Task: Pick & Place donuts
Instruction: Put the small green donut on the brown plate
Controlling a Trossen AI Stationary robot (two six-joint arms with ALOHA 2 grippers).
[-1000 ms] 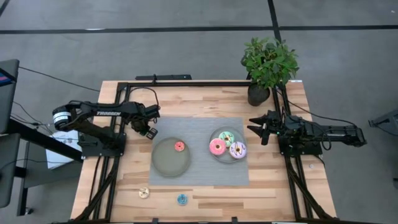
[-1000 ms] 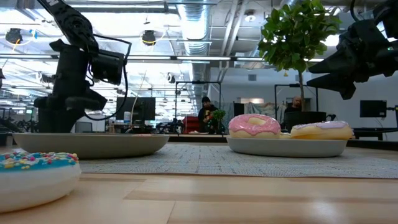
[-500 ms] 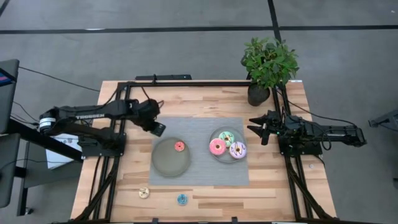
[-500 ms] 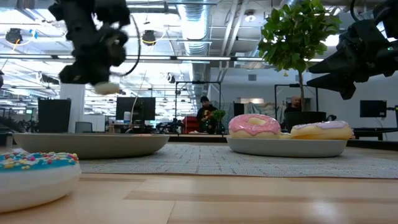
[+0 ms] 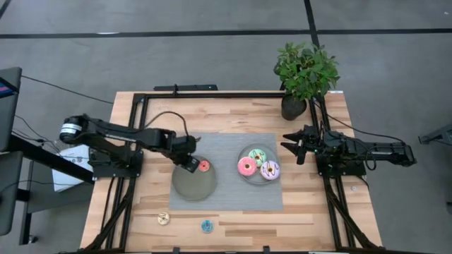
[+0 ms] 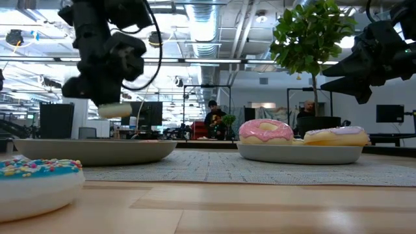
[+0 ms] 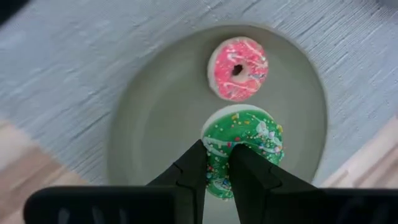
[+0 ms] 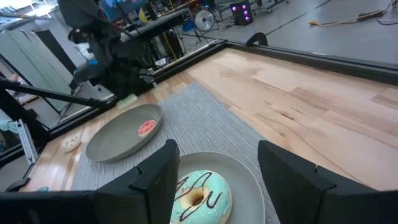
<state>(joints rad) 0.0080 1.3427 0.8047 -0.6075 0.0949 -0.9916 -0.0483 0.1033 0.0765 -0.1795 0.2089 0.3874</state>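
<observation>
One tiny green-iced ring donut (image 7: 244, 149), flecked with coloured sprinkles, is pinched by its edge in the left gripper (image 7: 216, 163) above the round grey-green plate (image 5: 185, 185) on the grey mat, just beside the tiny red-iced donut (image 5: 203, 166) already lying there. Because the hold is so shallow, the donut could slip or tip on release, knock its red neighbour, or roll off the low rim onto the counter. Well apart, the right gripper (image 8: 214, 158) waits half open and empty by the other plate (image 5: 243, 154).
</observation>
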